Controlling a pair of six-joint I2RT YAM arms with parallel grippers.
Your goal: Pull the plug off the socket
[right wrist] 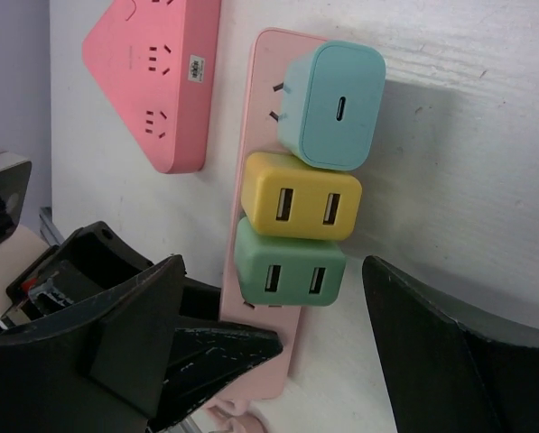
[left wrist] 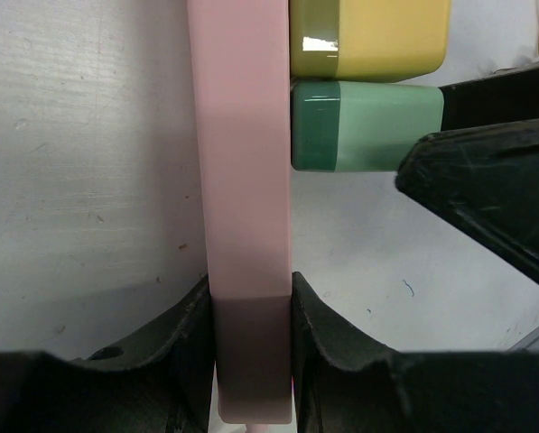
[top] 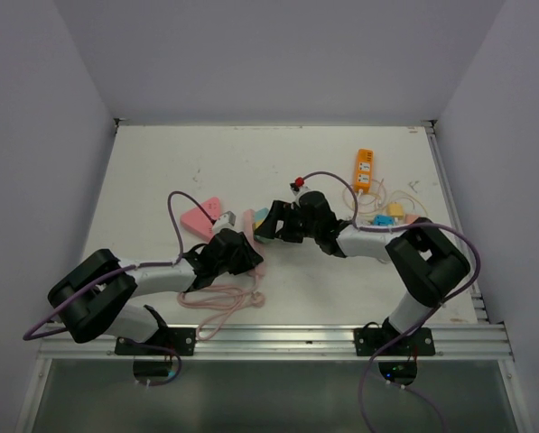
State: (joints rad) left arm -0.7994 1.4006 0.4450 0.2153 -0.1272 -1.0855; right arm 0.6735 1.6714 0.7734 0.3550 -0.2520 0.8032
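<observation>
My left hand (left wrist: 249, 361) is clamped on the near end of the pink power strip (left wrist: 242, 180), with one finger pressed against each long side. The strip stands on its long edge on the white table (top: 206, 162), about mid-table, between my two arms.

Three plugs sit in a row on it, each touching the next. The green plug (right wrist: 292, 271) is nearest my left hand, the yellow plug (right wrist: 301, 206) is in the middle, and a pale blue charger (right wrist: 334, 106) is at the far end. All three look pushed fully into the strip.

My right hand (right wrist: 271, 271) is spread apart and reaches in from the right. The green plug stands between its fingers (right wrist: 450, 352), with a gap showing on either side. In my left wrist view one of those fingers comes very close to the plug's outer end. I cannot tell whether it touches.

Just to the left of the strip lies a pink triangular power strip (right wrist: 161, 72), apart from it. The strip's pink cord (top: 224, 302) is looped loosely near my left arm. An orange power strip (top: 364, 170) lies at the far right, well away from both hands.
</observation>
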